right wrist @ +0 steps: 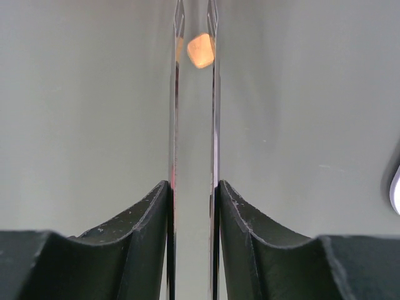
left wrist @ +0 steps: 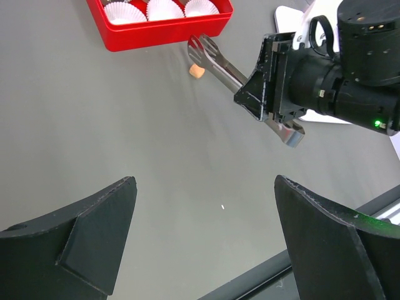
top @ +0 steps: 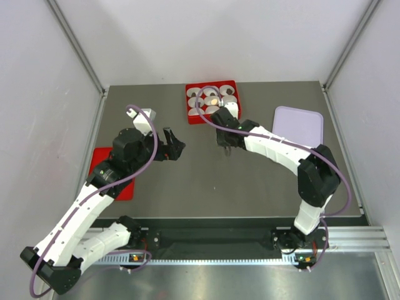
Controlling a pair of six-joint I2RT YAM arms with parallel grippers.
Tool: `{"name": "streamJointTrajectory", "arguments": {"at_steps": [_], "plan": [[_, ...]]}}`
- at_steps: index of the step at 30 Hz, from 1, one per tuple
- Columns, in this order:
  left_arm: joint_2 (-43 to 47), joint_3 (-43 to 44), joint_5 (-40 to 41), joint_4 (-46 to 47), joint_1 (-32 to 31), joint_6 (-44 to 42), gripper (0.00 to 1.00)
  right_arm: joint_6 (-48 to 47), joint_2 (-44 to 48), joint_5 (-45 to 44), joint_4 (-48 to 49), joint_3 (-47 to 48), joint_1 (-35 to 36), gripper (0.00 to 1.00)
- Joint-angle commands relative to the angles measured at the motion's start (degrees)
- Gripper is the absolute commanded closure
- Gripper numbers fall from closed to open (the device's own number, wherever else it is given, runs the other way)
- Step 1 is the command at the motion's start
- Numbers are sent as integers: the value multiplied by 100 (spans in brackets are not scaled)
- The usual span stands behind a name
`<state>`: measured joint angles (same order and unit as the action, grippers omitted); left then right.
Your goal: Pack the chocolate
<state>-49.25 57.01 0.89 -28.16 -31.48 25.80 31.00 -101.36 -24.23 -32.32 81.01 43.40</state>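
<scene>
My right gripper (right wrist: 194, 187) is shut on a pair of metal tongs (right wrist: 214, 94). A light tan chocolate (right wrist: 200, 50) lies on the grey table between the tong tips, against the right blade. The left wrist view shows the same chocolate (left wrist: 197, 70) at the tip of the tongs (left wrist: 215, 60), just in front of the red box (left wrist: 162, 28). The red box (top: 189, 116) holds white paper cups; one holds a tan chocolate (top: 213, 100), others dark ones. My left gripper (left wrist: 206, 237) is open and empty over bare table, also seen from above (top: 174, 147). The right gripper (top: 226, 145) is below the box.
A red lid (top: 100, 164) lies at the left, partly under my left arm. A lavender tray (top: 299, 125) lies at the right of the table. Grey walls close in the sides and back.
</scene>
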Motion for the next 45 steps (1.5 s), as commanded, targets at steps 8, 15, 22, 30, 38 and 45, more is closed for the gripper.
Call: {"name": "streamJointTrajectory", "arguments": {"at_steps": [8, 15, 22, 30, 38, 45], "plan": [[12, 214, -27, 197, 2, 12, 4, -253, 389, 76, -284, 494, 2, 64], [12, 187, -36, 197, 2, 30, 4, -446, 336, 349, -161, 240, -7, 60], [21, 187, -9, 171, 2, 30, 4, -841, 328, 252, -91, -33, -24, 59], [-5, 170, -27, 180, 2, 56, 4, -903, 284, 313, -38, -305, -42, 58], [-5, 161, -36, 188, 2, 74, 4, -789, 345, 551, 59, -463, -51, 62], [-14, 178, -62, 232, 2, 92, 4, -745, 494, 586, 6, -490, -42, 63]]}}
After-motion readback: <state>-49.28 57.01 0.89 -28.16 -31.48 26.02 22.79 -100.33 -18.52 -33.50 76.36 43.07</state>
